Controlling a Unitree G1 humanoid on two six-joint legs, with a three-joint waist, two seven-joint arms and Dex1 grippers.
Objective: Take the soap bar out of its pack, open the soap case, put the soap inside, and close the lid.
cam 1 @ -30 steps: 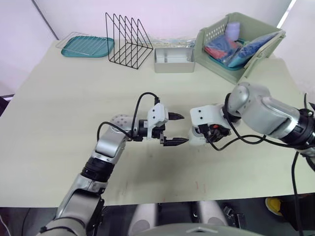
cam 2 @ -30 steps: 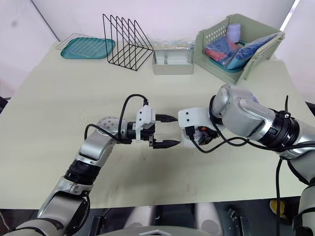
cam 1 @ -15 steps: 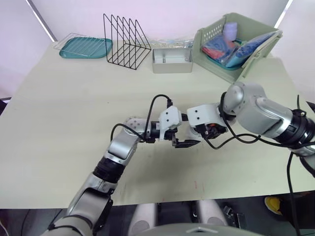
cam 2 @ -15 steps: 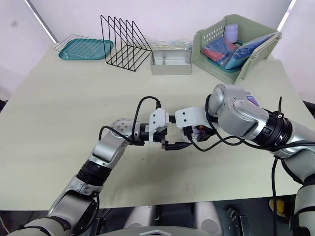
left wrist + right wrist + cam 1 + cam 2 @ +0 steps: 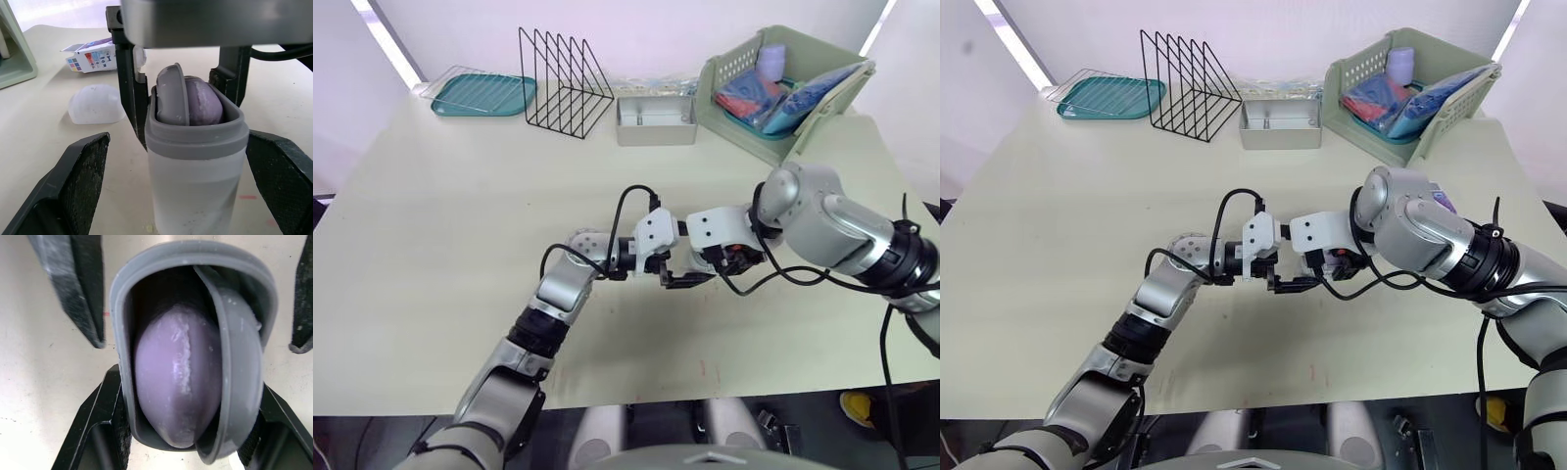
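No legible txt — soap pack [image 5: 93, 55] shows colour blocks, print too small to read.

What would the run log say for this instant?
soap in case | right gripper shut on case | left gripper open around case | lid off, on table

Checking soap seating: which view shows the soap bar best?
Right wrist view: looks straight into the open soap case, soap bar facing the camera. Left wrist view shows its top above the rim. Eye views: too small to tell.
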